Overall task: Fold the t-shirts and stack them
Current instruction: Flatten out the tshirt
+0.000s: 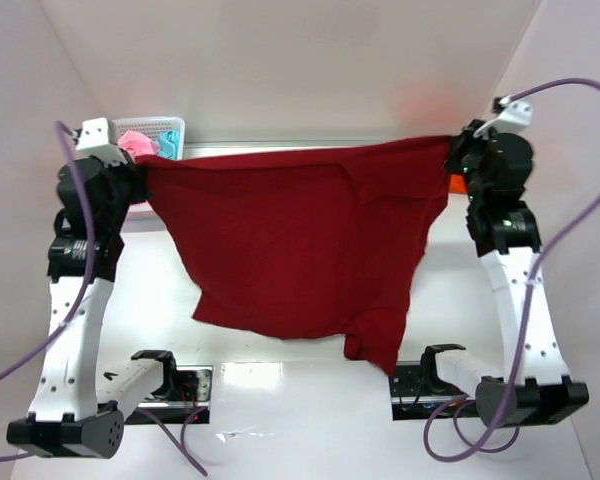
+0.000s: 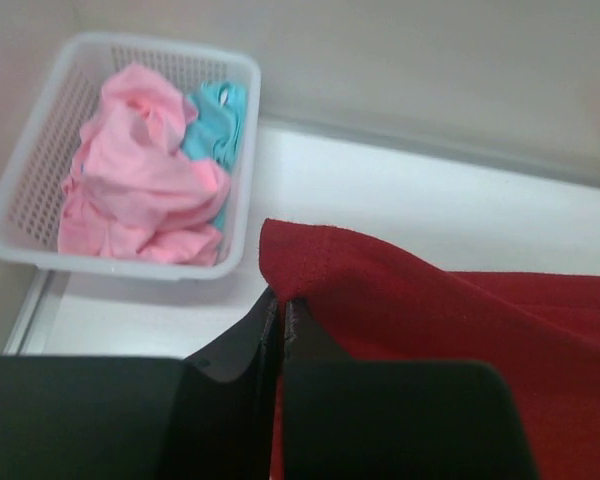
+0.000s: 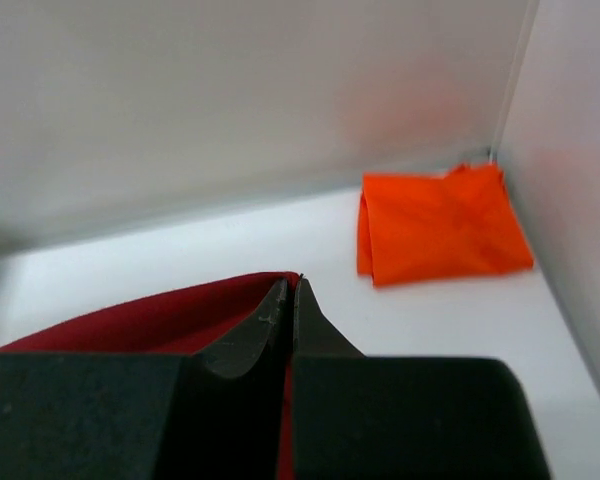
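Progress is early: an orange shirt [image 3: 440,225] lies folded far right. The red shirt [image 1: 300,240] hangs spread above the desk [image 3: 180,260], its corners pinched by the left fingers [image 2: 265,325] and right fingers [image 3: 275,315]. Pink shirts [image 2: 130,170] and a teal shirt [image 2: 218,120] wait unfolded in the basket [image 2: 20,200], far left.

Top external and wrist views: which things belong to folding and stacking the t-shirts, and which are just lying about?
Job:
dark red t-shirt, held up and spread
folded orange t-shirt
pink t-shirts
teal t-shirt

Lying about:
white mesh basket, holding the pink and teal ones

White arm links [image 1: 75,340], black joints [image 1: 85,195], purple cables [image 1: 525,340]; L gripper [image 2: 282,312] & R gripper [image 3: 292,300] black
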Robot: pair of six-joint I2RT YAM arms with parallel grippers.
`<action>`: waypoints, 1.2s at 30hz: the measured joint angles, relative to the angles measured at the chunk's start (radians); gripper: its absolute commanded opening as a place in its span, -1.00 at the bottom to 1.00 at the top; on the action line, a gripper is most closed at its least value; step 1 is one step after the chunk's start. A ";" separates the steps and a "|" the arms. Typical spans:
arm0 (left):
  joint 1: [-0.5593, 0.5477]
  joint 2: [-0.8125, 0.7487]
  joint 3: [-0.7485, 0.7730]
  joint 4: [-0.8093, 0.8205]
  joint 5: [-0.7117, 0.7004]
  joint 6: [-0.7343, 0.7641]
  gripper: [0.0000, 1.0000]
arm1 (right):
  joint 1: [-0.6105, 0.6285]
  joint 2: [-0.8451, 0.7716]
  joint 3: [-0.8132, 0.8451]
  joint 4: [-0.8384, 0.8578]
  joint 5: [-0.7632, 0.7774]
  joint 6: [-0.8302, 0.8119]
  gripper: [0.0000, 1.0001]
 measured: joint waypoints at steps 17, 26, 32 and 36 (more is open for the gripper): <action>0.000 0.516 -0.054 0.220 -0.040 -0.024 -1.00 | 0.000 0.310 -0.227 0.280 0.002 0.069 -0.99; 0.000 0.720 0.095 0.288 -0.019 -0.027 -1.00 | 0.000 0.491 -0.153 0.322 0.008 0.073 -0.99; 0.001 0.859 0.224 0.299 -0.005 -0.026 -1.00 | 0.000 0.587 -0.068 0.343 0.011 0.068 -0.99; 0.001 0.940 0.301 0.302 0.002 -0.026 -1.00 | 0.000 0.653 -0.010 0.351 0.016 0.065 -0.99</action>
